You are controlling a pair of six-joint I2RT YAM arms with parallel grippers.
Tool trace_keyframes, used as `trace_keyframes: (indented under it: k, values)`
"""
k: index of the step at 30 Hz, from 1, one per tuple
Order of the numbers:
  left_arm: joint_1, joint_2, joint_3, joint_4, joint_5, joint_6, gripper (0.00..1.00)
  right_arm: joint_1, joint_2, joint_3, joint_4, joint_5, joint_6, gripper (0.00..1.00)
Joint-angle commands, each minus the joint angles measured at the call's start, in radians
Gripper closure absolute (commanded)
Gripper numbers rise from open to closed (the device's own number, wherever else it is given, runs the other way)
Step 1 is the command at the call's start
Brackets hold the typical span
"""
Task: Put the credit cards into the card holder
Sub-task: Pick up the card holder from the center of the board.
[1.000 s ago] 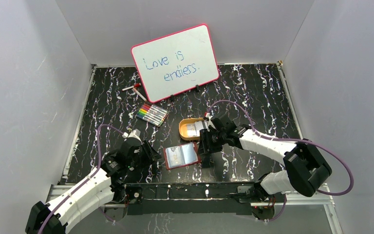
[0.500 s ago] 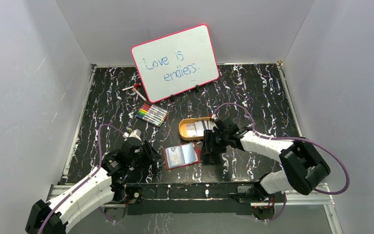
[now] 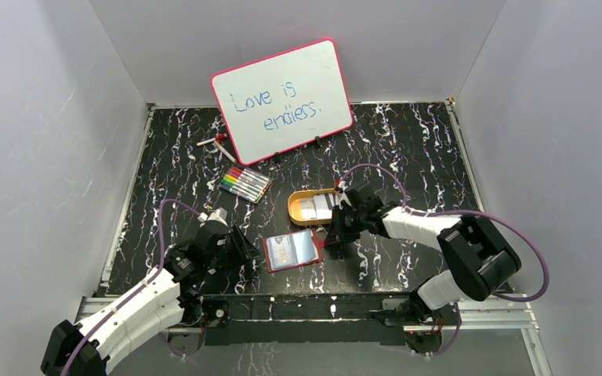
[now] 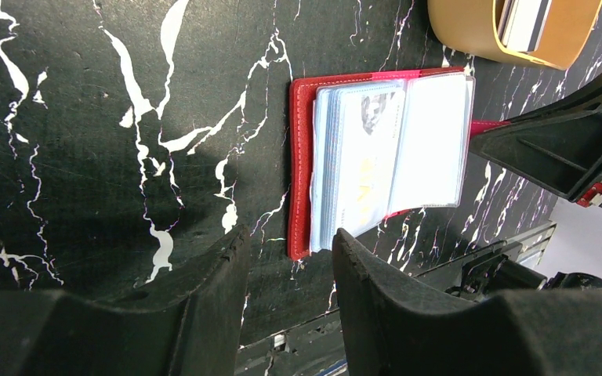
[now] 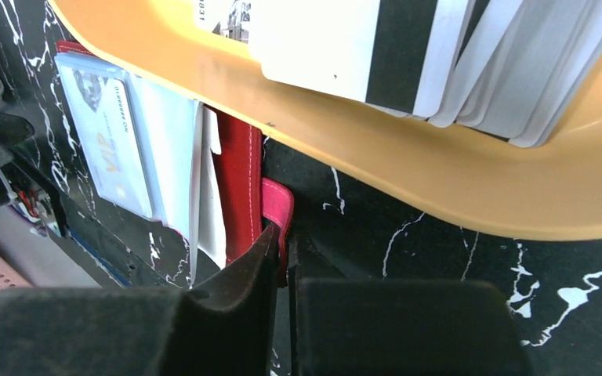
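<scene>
Card holder (image 3: 291, 251) open, red, clear-sleeved; right claw (image 5: 282, 244) seemingly tight on tab (image 5: 277, 205), left claw (image 4: 290, 239) apart.

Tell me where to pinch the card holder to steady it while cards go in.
Its pink snap tab, from the right arm's side. The card holder lies open and flat on the table, giving no edge to pinch; the tab juts out thin and free. The right gripper looks closed on it.

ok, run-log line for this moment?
left tool: open, near dark-red leather card holder | right tool: pinching its pink snap tab | white plastic credit cards: in orange oval tray | holder: lying open
</scene>
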Motion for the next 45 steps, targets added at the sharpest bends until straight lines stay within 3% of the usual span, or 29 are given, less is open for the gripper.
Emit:
trace_keyframes:
  k: [1, 3, 10, 19, 22, 36, 45]
  values:
    - [-0.005, -0.002, 0.015, -0.004, -0.001, 0.013, 0.59, 0.0, -0.047, 0.019, -0.003, -0.033, -0.02, 0.93]
    - [-0.005, -0.003, 0.017, -0.003, -0.01, 0.012, 0.59, 0.0, -0.093, 0.036, -0.019, -0.041, -0.041, 1.0]
    - [-0.004, -0.099, -0.027, 0.102, -0.022, -0.026, 0.54, 0.002, -0.183, 0.212, -0.215, -0.086, -0.139, 1.0]
    - [-0.005, -0.269, -0.132, 0.233, -0.038, -0.112, 0.32, 0.006, -0.189, 0.421, -0.362, -0.202, -0.205, 1.0]
    - [-0.005, -0.281, -0.134, 0.255, -0.038, -0.116, 0.29, 0.005, -0.186, 0.487, -0.393, -0.232, -0.212, 1.0]
    - [-0.005, -0.356, -0.154, 0.453, -0.073, -0.061, 0.28, 0.007, -0.202, 0.676, -0.428, -0.356, -0.201, 1.0]
    - [-0.005, -0.416, -0.112, 0.681, -0.093, 0.064, 0.23, 0.007, -0.161, 0.949, -0.426, -0.48, -0.121, 1.0]
